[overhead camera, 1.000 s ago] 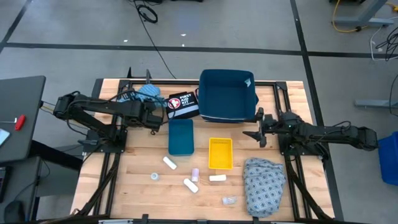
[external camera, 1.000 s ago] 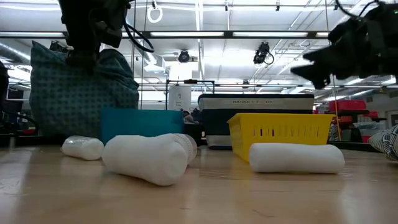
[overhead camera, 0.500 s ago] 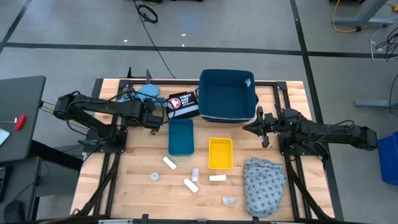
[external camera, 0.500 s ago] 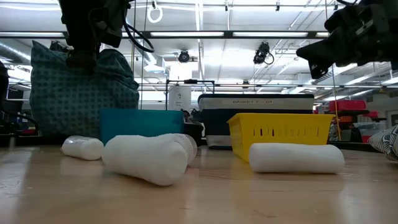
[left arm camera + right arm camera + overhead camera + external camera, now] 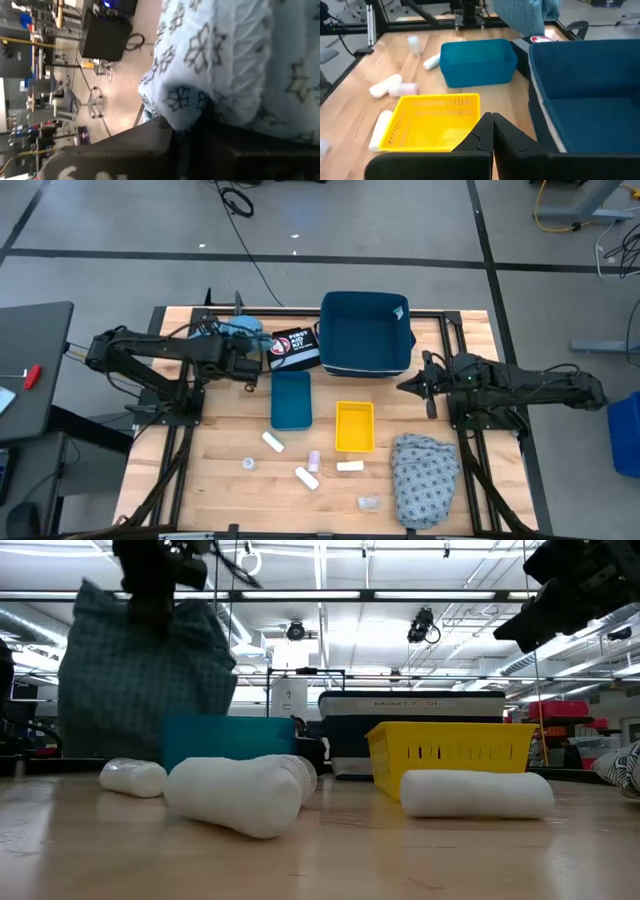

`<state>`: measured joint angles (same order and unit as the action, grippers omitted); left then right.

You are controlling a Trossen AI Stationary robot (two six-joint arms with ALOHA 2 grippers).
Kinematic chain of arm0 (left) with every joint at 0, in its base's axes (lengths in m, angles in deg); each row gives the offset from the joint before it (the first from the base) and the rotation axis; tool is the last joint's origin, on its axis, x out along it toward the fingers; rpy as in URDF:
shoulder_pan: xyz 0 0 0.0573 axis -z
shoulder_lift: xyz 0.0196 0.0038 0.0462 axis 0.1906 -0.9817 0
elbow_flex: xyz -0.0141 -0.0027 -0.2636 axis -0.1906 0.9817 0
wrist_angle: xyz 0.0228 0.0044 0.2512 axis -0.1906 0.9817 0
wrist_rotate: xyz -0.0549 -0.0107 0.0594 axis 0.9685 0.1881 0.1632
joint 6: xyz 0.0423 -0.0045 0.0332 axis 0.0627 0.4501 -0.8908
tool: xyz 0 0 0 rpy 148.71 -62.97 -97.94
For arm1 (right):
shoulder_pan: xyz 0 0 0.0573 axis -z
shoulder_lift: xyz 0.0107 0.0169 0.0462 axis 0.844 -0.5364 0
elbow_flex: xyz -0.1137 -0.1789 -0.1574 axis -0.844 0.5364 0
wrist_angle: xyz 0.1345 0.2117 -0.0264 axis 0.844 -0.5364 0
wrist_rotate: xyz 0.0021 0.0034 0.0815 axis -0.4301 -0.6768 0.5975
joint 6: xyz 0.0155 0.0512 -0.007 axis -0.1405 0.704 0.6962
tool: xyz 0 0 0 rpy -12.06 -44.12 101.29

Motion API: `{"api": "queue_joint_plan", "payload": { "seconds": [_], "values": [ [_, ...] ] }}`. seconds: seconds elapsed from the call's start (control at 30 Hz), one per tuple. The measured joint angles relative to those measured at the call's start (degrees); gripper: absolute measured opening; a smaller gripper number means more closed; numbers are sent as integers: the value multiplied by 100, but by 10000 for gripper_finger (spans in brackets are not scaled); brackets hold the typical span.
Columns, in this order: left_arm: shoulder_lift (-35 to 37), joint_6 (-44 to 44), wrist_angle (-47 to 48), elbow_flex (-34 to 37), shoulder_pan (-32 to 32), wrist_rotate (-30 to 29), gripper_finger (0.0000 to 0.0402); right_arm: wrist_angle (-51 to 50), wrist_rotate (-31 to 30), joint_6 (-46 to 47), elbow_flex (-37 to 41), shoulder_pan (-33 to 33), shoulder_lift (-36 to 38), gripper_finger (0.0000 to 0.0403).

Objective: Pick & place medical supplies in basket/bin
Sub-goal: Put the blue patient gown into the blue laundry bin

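Observation:
My left gripper (image 5: 243,352) is at the far left of the table, shut on the light blue patterned cloth (image 5: 235,330), which hangs below it in the low view (image 5: 140,670). The cloth's lower end is hidden behind the small teal bin (image 5: 228,740). My right gripper (image 5: 403,387) is shut on nothing, raised beside the big blue bin (image 5: 365,332). The grey patterned cloth (image 5: 425,475) lies in a heap at the near right. White gauze rolls (image 5: 272,442) (image 5: 306,477) (image 5: 349,466), a small white cylinder and a pale packet (image 5: 368,501) lie on the near table. My left gripper pinches a bunched upper part of the light blue cloth (image 5: 200,115) between its two fingers; how many layers I cannot tell. The fingers come from above, slanting down. The cloth (image 5: 150,640) hangs below them in loose folds; whether its bottom is off the table is hidden.
A yellow basket (image 5: 354,425) stands beside the small teal bin (image 5: 291,398) at mid-table. A black pouch with a red-and-white label (image 5: 293,348) lies left of the big blue bin. Bare wood lies along the near left.
My right gripper has shut with nothing in it, risen and tipped up toward level, drawing a little toward the table's right edge. My left gripper has gone up with the light blue cloth, whose top now hangs higher.

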<state>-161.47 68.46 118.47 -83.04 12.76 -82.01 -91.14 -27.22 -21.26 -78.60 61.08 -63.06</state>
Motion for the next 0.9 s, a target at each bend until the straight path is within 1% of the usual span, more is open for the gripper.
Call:
{"api": "queue_joint_plan", "payload": {
  "seconds": [0.17, 0.3, 0.37, 0.57, 0.63, 0.7, 0.9],
  "values": [
    [2, -465, -90, -799, 169, -349, 10, -59, -639, 250, 11, -379, 0, 1],
    [2, -1216, -765, -1234, 278, -475, 10, 5, -1039, 412, 13, -640, 80, 1],
    [2, -1792, -1329, -1354, 315, -505, 10, 42, -1165, 423, 13, -758, 113, 1],
    [-2, -4194, -3907, -1382, 273, -312, 10, 42, -1504, 433, 15, -1022, 153, 0],
    [-2, -4872, -4691, -1382, 178, -79, 10, 40, -1600, 433, 15, -1079, 146, 0],
    [-1, -5317, -5323, -1382, 29, 286, 10, 40, -1626, 435, 15, -1119, 144, 0],
    [-208, -6144, -6759, -1384, -614, 1530, 10, 40, -1630, 433, 15, -1179, 146, 0]
  ]
}}
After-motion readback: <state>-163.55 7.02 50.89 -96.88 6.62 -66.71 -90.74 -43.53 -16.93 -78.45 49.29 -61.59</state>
